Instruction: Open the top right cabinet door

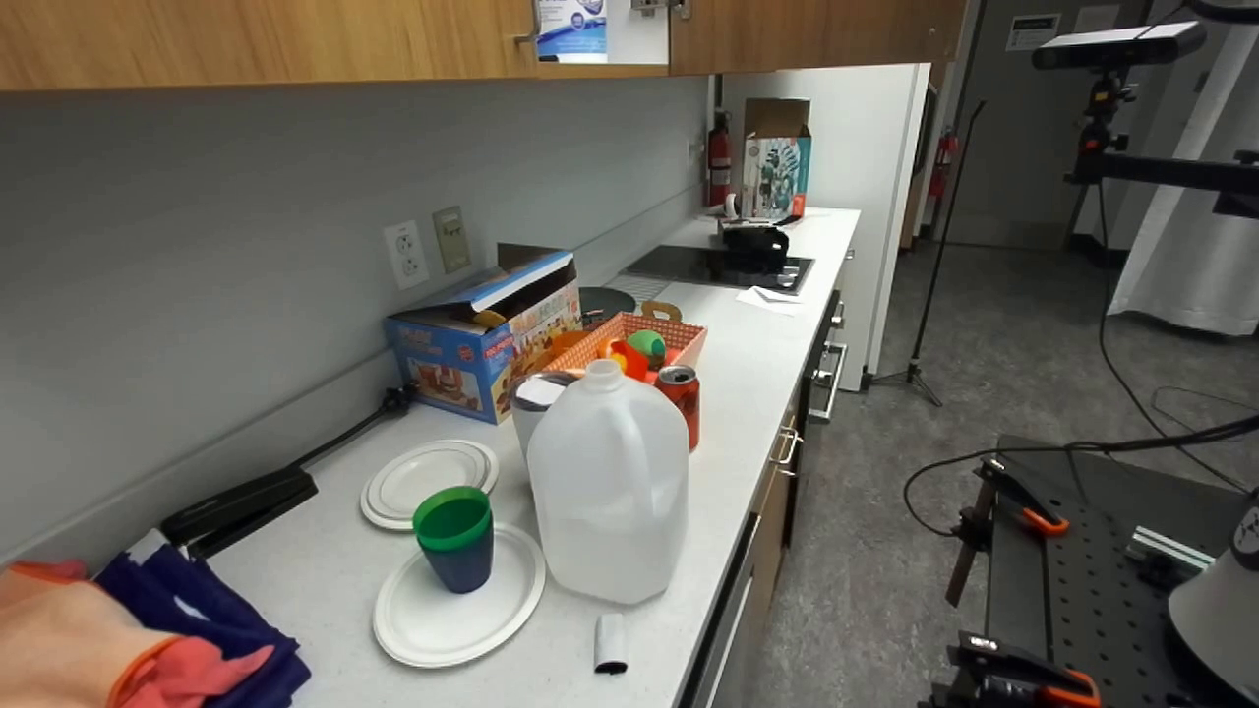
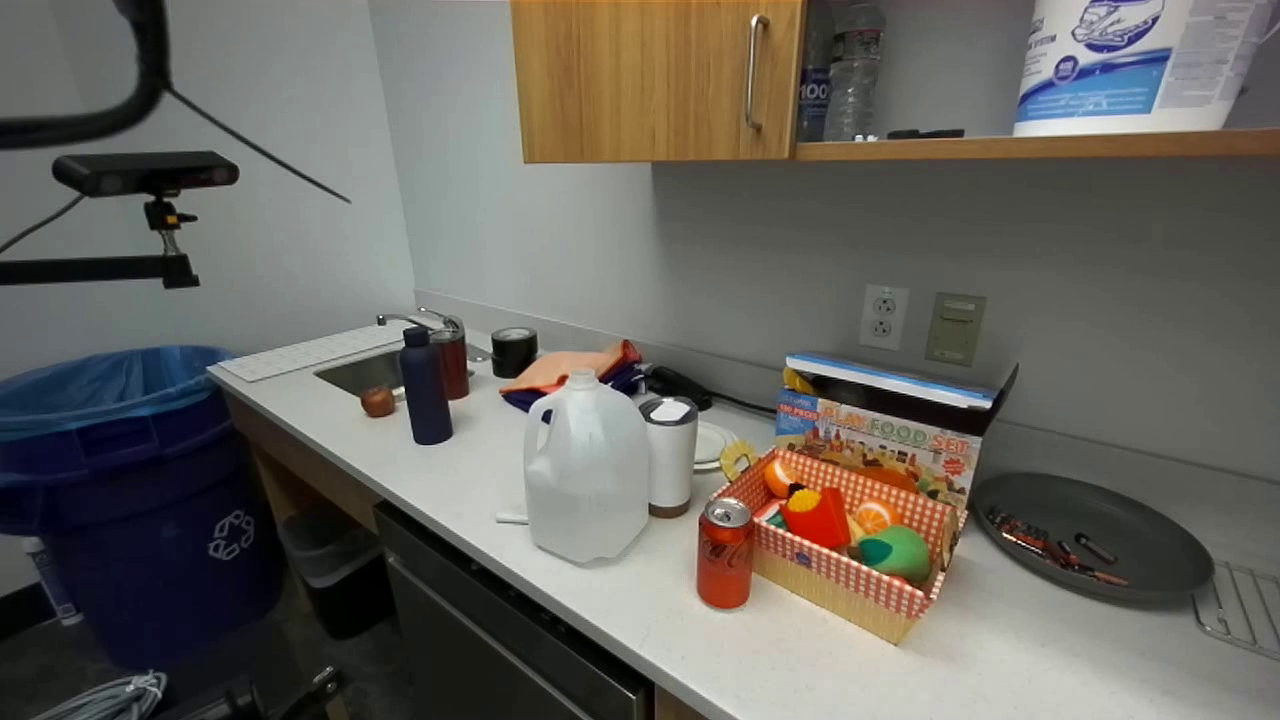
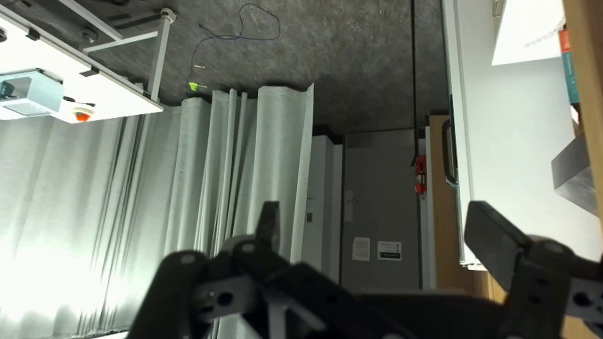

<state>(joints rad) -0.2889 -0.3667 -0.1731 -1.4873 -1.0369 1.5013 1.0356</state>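
Observation:
The top right cabinet door [image 1: 807,34] stands open in an exterior view, jutting out from the cabinet with a silver hinge at its inner edge. Its handle is hidden. Where the shelf [image 2: 1000,149] lies open in an exterior view, the door itself is out of frame. My gripper [image 3: 379,226] shows only in the wrist view, which stands upside down. Its fingers are wide apart with nothing between them. A light-brown wood edge [image 3: 584,84] runs down the right side of that view, beside the gripper; I cannot tell which panel it is.
A matching closed door [image 2: 660,80] with a silver handle is left of the open shelf. The shelf holds a white tub [image 2: 1130,65] and clear bottles [image 2: 855,75]. Below, the counter [image 2: 640,625] carries a milk jug [image 2: 588,470], a red can [image 2: 725,560] and a food basket [image 2: 830,575].

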